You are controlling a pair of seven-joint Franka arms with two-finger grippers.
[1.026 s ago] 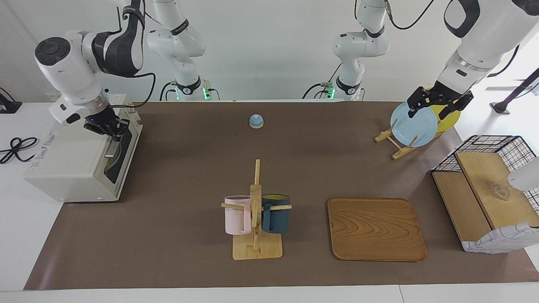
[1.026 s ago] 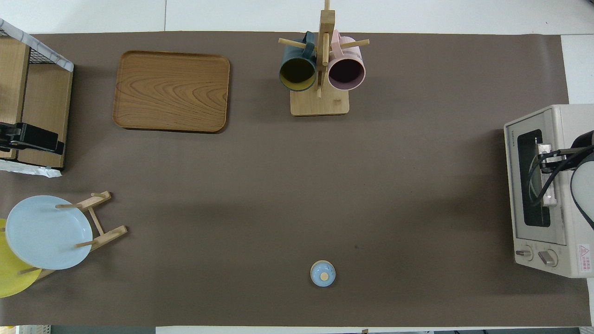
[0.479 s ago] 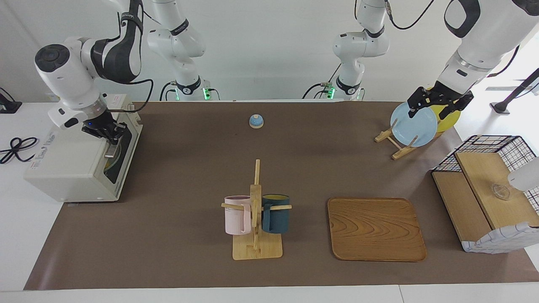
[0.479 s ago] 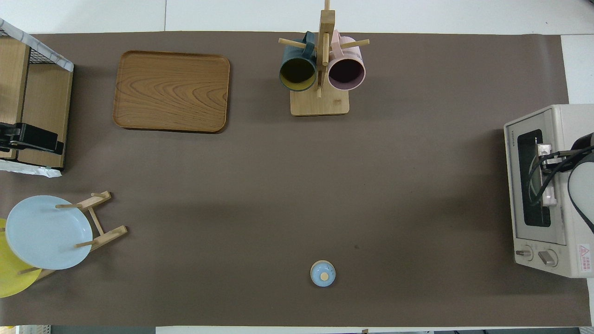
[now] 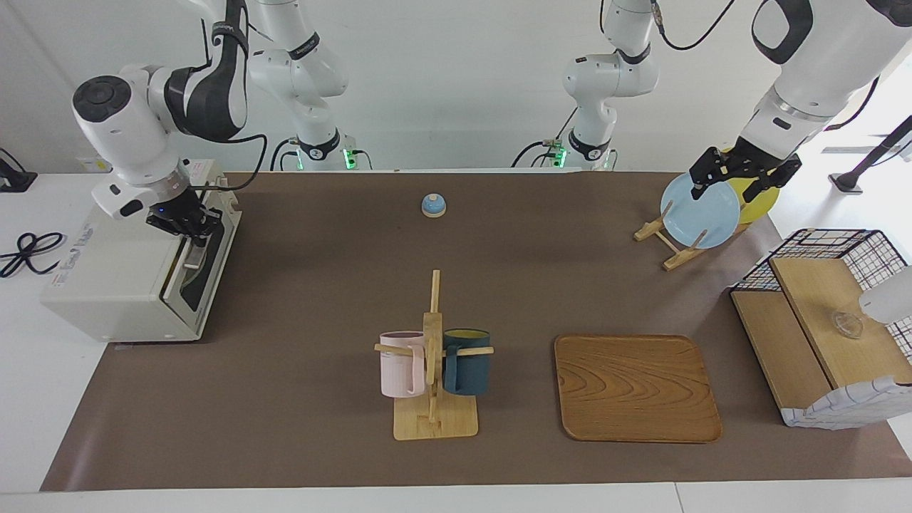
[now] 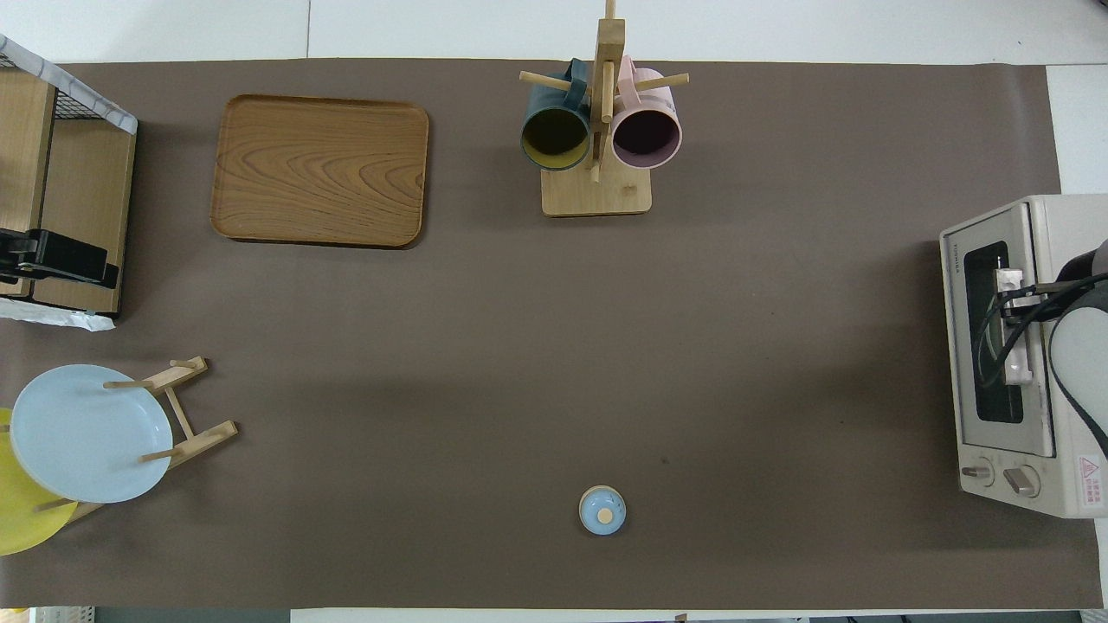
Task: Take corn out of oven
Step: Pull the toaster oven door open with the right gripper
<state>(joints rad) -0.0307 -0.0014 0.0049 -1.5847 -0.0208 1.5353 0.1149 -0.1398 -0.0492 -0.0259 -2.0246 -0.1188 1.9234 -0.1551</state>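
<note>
Right now the oven (image 5: 135, 267) sits at the right arm's end of the counter (image 5: 320, 299), its dark glass door tipped slightly ajar, and the corn is out of sight, with only a hint of something pale through the glass. Over the door's top edge hangs the right gripper (image 5: 187, 226), down at the metal bar handle (image 6: 1011, 327); how its fingers are set cannot be made out. Moving outward, a small blue bell (image 5: 433, 205) sits mid-counter near the robots, and a mug tree (image 5: 433, 356) carries a pink mug (image 5: 401, 363) and a dark teal mug (image 5: 467, 360), beside a bare wooden tray (image 5: 636, 388). High up near the blue plate (image 5: 700, 211) in its rack waits the left gripper (image 5: 741, 174), fingers spread wide.
</note>
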